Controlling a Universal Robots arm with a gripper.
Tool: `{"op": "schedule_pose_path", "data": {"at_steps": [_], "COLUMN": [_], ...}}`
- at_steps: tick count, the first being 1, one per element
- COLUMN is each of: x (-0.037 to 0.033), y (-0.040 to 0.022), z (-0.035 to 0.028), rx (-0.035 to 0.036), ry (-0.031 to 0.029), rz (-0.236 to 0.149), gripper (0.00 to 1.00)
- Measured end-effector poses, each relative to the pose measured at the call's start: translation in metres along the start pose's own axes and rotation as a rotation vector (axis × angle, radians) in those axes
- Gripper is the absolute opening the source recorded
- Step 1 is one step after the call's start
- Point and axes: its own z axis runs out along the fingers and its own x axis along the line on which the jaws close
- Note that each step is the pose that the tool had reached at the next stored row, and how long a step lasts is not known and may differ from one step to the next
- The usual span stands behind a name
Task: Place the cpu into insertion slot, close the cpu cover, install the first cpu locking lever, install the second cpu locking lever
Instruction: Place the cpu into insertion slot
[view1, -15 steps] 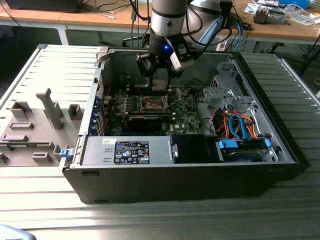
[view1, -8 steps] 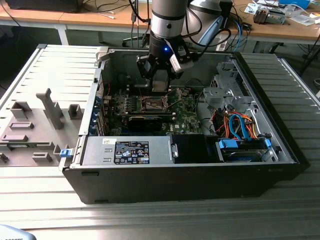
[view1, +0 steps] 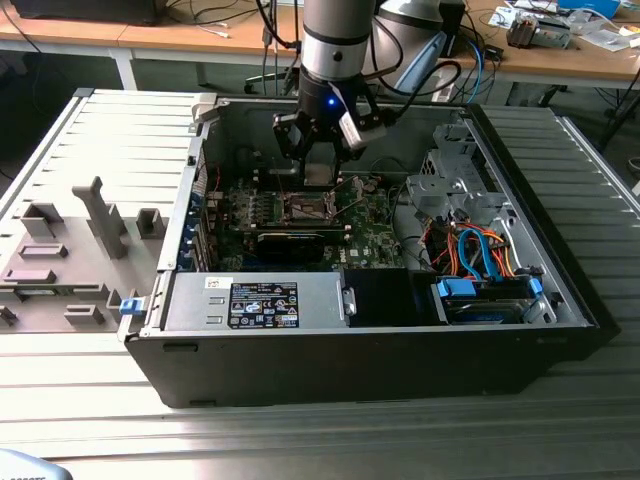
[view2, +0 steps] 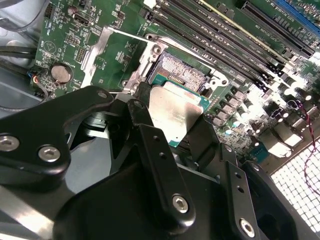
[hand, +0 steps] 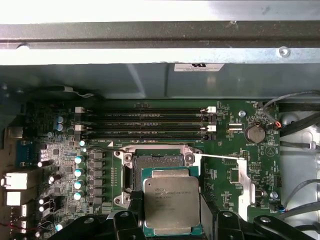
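Silver-grey on top, the cpu (hand: 171, 202) was pinched by its edges between the black fingers (view2: 150, 145) of the end effector (hand: 171, 212). It was held close over the insertion slot (hand: 156, 167) and not yet seated. The slot's dark centre was left exposed on the green motherboard (hand: 227, 175). In the exterior view, the arm (view1: 335, 40) was seen reaching down into the open computer case (view1: 400, 360), which was set on the ribbed metal counter (view1: 300, 440).

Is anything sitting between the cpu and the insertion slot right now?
Nothing visible. The gripper holds the cpu above the insertion slot, whose dark centre lies bare; the cpu cover is swung open to the side.
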Motion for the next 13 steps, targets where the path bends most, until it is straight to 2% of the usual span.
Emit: {"op": "schedule_pose_path", "data": {"at_steps": [8, 13], "x": [0.0000, 0.0000], "y": [0.0000, 0.0000], "z": [0.0004, 0.0005], "rx": [-0.0001, -0.0004], "ry": [-0.0002, -0.0012], "rz": [0.004, 0.022], "gripper": [0.55, 0.55]}}
